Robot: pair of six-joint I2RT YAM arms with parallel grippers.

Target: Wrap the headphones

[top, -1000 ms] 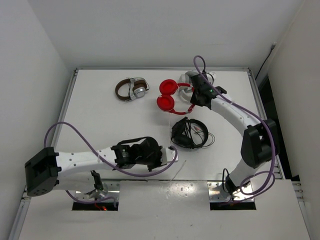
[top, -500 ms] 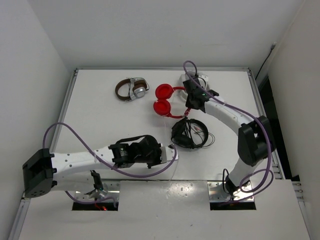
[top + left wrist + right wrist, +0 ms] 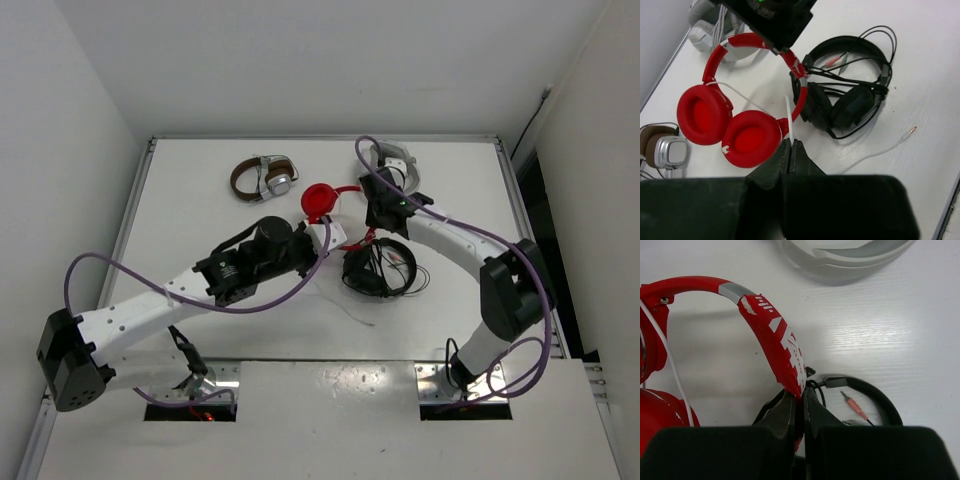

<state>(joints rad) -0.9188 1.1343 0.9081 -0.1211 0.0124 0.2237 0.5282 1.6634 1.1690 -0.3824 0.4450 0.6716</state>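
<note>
1. The headphones (image 3: 751, 139) are held up above the table (image 3: 920, 65), cushions up. Their two red cups sit just beyond and left of my left pincer (image 3: 790, 144), and the headband arches away from it.
2. My right pincer (image 3: 801, 397) is clamped shut on the headband (image 3: 782, 347), about midway along the arch. It acts as my anchor.
3. My left pincer is pinched narrow on the white cable (image 3: 870, 155), right beside the nearer cup. The rest of the cable trails loose to the right of those fingers and ends in its plug (image 3: 912, 130).
4. I judge the wrapping is at its start: band held, cable gripped, and no turn laid that I can see.
5. The next move calls for my left pincer to carry the cable around the headphones while the right holds firm. It must keep clear of the black headphones (image 3: 850, 100), which touch the band just right of my left fingers.
6. The brown-and-silver headphones (image 3: 662, 150) sit off to the left of my left pincer, out of the way.
7. Since a second ago, my left arm has swung from the near edge up to the red cups. My right pincer has drawn the headphones leftward, closer to the black pair.
</note>
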